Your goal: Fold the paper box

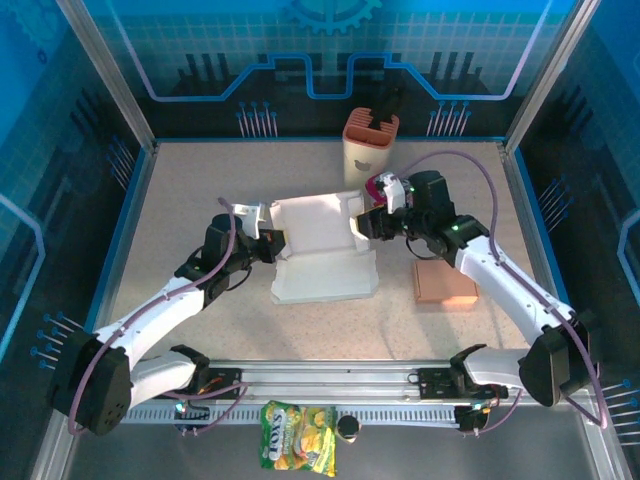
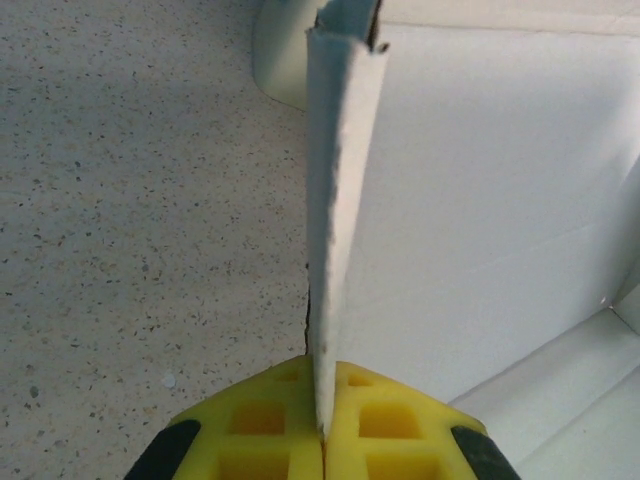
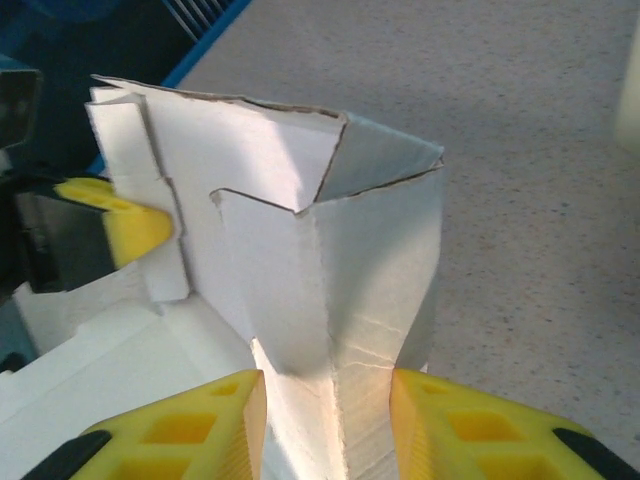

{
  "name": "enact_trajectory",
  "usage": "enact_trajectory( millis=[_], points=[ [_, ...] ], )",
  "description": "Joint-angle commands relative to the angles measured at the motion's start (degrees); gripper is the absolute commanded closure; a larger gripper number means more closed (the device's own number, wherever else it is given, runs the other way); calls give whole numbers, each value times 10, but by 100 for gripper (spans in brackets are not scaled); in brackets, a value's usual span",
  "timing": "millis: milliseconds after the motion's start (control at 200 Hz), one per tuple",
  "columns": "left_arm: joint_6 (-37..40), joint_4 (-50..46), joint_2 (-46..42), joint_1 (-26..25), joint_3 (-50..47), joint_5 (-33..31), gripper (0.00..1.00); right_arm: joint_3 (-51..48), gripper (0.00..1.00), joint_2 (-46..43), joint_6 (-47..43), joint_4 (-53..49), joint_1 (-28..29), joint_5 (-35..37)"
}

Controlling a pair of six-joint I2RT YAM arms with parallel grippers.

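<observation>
The white paper box [image 1: 320, 255] lies half formed in the middle of the table, its back wall raised and its front flap flat. My left gripper [image 1: 272, 240] is shut on the upright left side flap; in the left wrist view the yellow pads [image 2: 322, 400] pinch the thin edge of that flap [image 2: 340, 200]. My right gripper [image 1: 362, 222] is part open around the box's right side. In the right wrist view its jaws [image 3: 328, 390] stand apart on either side of the doubled-over right wall [image 3: 360, 260], which creases between them. The left gripper's yellow finger [image 3: 120, 225] shows across the box.
A beige holder with an orange top [image 1: 370, 145] stands behind the box. A brown block [image 1: 444, 283] lies right of it, under my right arm. A magenta object [image 1: 380, 185] sits by the right wrist. A yellow snack bag [image 1: 297, 436] lies beyond the near rail.
</observation>
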Motion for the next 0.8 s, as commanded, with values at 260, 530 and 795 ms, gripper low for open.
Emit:
enact_trajectory(
  millis=[260, 530, 795],
  points=[
    [21, 0, -2, -8, 27, 8, 100, 52, 74, 54, -13, -65, 103, 291],
    [24, -1, 1, -13, 29, 4, 100, 48, 94, 75, 35, -52, 133, 381],
    [28, -5, 5, -19, 31, -4, 100, 47, 91, 91, 45, -41, 134, 379]
  ],
)
